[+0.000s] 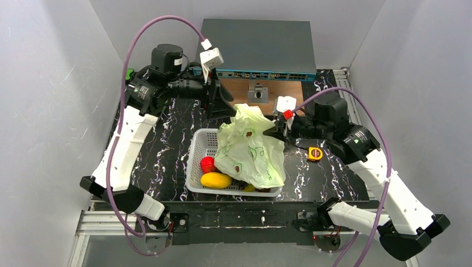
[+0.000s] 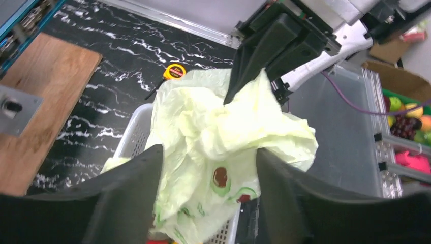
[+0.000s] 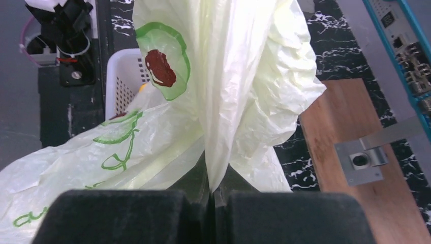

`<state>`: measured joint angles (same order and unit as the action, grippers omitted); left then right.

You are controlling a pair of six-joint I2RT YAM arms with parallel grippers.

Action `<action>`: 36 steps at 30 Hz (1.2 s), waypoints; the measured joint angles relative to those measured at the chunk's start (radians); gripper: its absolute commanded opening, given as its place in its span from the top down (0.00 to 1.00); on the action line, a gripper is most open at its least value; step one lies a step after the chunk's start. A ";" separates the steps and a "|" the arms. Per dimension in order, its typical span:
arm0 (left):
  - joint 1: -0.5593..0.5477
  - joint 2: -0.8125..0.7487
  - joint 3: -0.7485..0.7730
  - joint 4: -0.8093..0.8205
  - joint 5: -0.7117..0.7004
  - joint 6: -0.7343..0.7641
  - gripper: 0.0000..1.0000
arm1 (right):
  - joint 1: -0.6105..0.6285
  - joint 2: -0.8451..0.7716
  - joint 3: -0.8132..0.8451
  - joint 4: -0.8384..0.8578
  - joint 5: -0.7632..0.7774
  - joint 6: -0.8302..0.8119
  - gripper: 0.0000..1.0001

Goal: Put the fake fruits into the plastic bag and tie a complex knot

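Clamped on a gathered fold, the right gripper (image 1: 277, 130) holds the plastic bag (image 1: 250, 153) up over the central white basket (image 1: 197, 156), apparently for loading, as the left gripper (image 2: 208, 151) hangs half-open at its 10 o'clock; mango (image 1: 216, 179) and red fruit (image 1: 207, 163) lie unbagged at 7 o'clock.

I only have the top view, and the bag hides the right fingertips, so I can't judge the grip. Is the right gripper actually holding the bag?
Observer: Yes. The right wrist view shows the right gripper shut on a gathered fold of the bag.
Operator: And the left one? From above it's just a dark shape.
Observer: The left wrist view shows the left gripper open, with its fingers apart. The bag shows between them but isn't clamped.
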<state>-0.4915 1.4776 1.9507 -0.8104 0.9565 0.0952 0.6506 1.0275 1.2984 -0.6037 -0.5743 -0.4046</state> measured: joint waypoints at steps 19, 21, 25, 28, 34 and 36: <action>-0.084 -0.025 -0.141 -0.223 -0.126 0.673 0.14 | -0.017 -0.167 -0.149 0.114 -0.422 -0.538 0.99; -0.129 -0.024 -0.171 -0.211 -0.134 0.681 0.60 | -0.012 -0.150 -0.149 0.127 -0.436 -0.561 0.99; -0.148 -0.025 -0.191 -0.206 -0.135 0.613 1.00 | -0.012 -0.111 -0.149 0.190 -0.388 -0.533 0.99; -0.063 -0.051 -0.212 -0.173 -0.097 0.500 1.00 | -0.069 -0.112 -0.150 0.190 -0.333 -0.497 0.71; 0.216 -0.228 -0.418 -0.007 -0.098 0.159 1.00 | -0.269 -0.154 -0.182 0.171 -0.254 -0.341 0.02; 0.214 -0.283 -0.479 0.034 -0.105 0.063 1.00 | -0.287 -0.135 -0.155 0.124 -0.241 -0.281 0.02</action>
<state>-0.2775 1.1942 1.4719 -0.7761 0.8513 0.1577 0.3637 0.8928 1.1435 -0.4797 -0.8158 -0.6853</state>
